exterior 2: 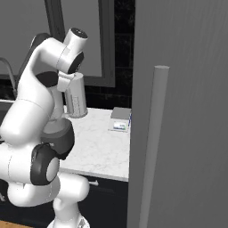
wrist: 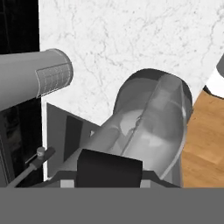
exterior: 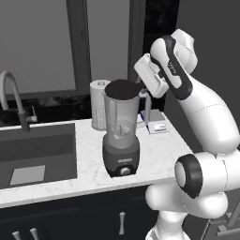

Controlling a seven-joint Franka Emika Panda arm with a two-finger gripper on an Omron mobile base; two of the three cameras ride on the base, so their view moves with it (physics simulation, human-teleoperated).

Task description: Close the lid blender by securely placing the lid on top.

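Lid (exterior: pixel 123 88) sat dark and flat on the mouth of the blender (exterior: pixel 122 136) in our left base view, our gripper (exterior: pixel 143 89) at its tab side; we could not tell how far the jaws stood apart, or whether they gripped. We judged the lid light, stiff and smooth, best taken by the tab. From the right base view, our arm hid most of the blender. In the hand view we saw the jar below, fingertips hard to make out.

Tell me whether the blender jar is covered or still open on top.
Covered: in the left base view the lid lies across the mouth of the upright blender. Whether it is seated securely, cannot tell.
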